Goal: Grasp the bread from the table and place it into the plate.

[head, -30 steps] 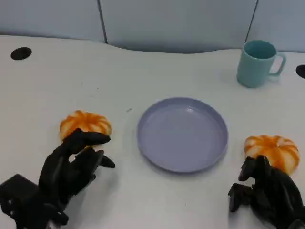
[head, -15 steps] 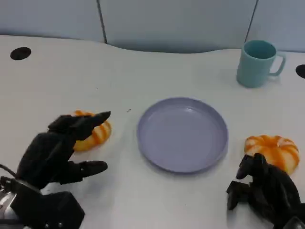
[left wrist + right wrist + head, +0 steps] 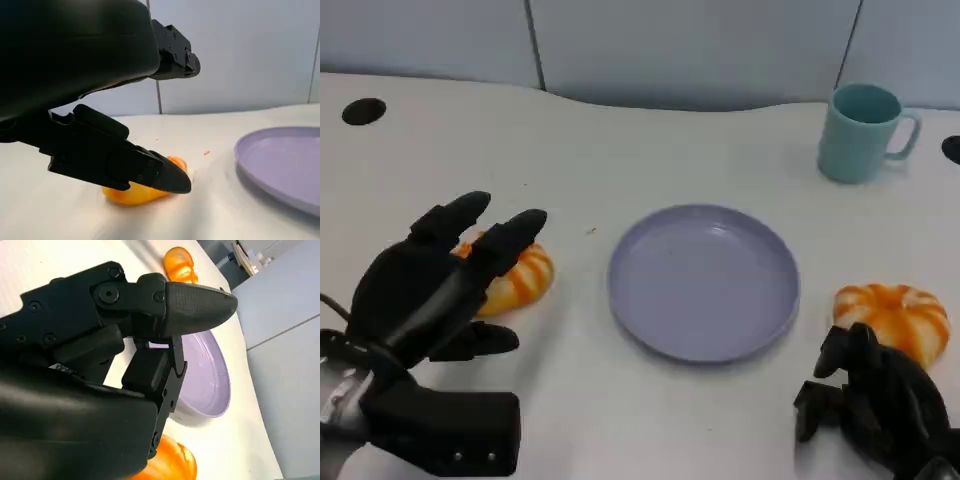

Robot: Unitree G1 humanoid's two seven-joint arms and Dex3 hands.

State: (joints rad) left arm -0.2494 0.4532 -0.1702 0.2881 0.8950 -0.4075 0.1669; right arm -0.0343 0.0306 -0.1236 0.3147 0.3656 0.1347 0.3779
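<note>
Two round orange striped breads lie on the white table. The left bread point(image 3: 520, 278) point(image 3: 134, 193) is partly hidden under my left hand point(image 3: 430, 290) point(image 3: 75, 50), which hovers over it with fingers spread apart and holds nothing. The lilac plate point(image 3: 703, 290) point(image 3: 280, 160) point(image 3: 212, 375) stands bare mid-table, just right of that bread. The right bread point(image 3: 892, 315) point(image 3: 170, 462) lies right of the plate. My right hand point(image 3: 878, 408) point(image 3: 100, 340) rests just in front of it with fingers curled in, holding nothing.
A teal mug point(image 3: 860, 130) stands at the back right. A dark round hole point(image 3: 363, 111) sits in the table's far left, another at the right edge point(image 3: 951, 149). A grey panel wall runs behind the table.
My left hand has reached forward over the left bread, covering more of it, with its fingers now spread. The right hand has stayed put.
</note>
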